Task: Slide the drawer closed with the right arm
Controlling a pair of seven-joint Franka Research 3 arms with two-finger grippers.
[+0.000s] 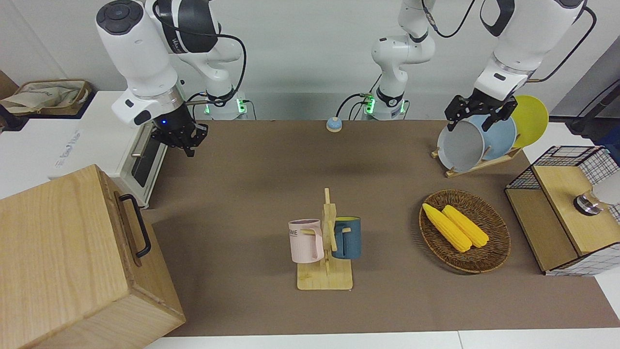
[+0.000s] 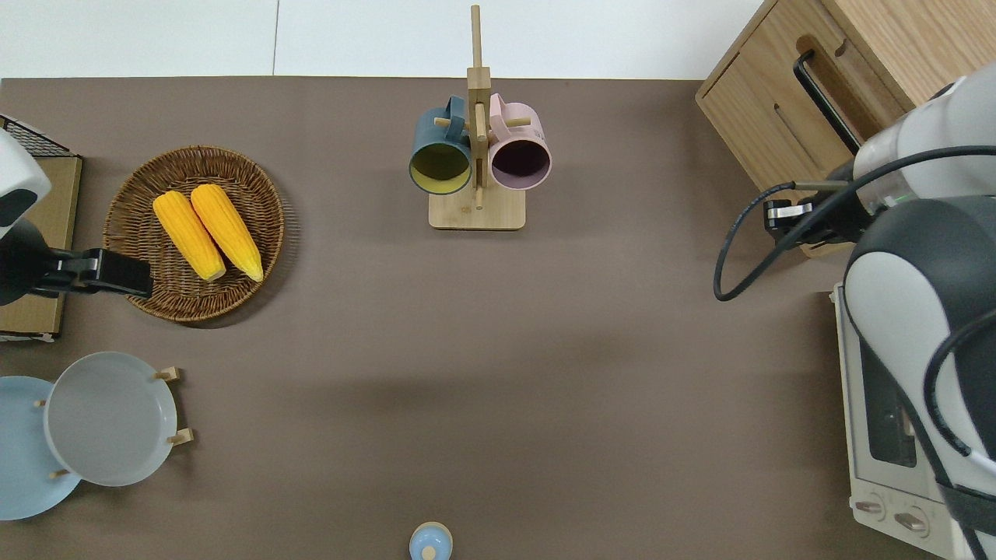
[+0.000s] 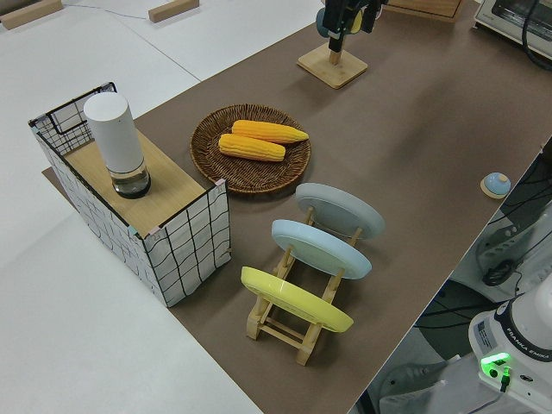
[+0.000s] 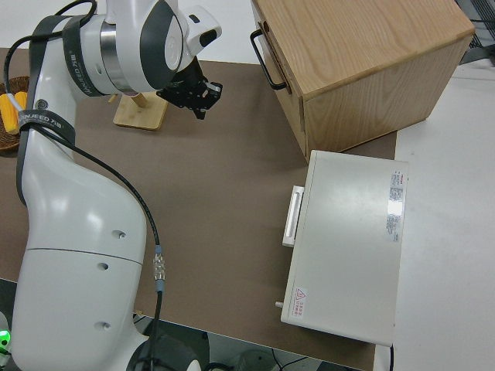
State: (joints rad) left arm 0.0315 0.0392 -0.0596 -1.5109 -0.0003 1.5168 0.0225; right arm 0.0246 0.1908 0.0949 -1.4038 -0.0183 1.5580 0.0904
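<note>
Corn [image 1: 455, 226] in basket [image 1: 494, 252], mug rack [image 1: 325, 257] mid-table — cabinet [image 1: 63, 261] beside toaster oven [image 1: 116, 150].

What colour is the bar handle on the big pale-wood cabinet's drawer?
Black; the metal bar handle shows best in the front view.

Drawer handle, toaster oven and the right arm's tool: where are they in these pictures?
drawer handle [image 1: 136, 224]: front view, middle of the black bar.
toaster oven [image 4: 352, 247]: right side view, its white top.
right tool [image 1: 180, 138]: front view, between its black fingertips.
</note>
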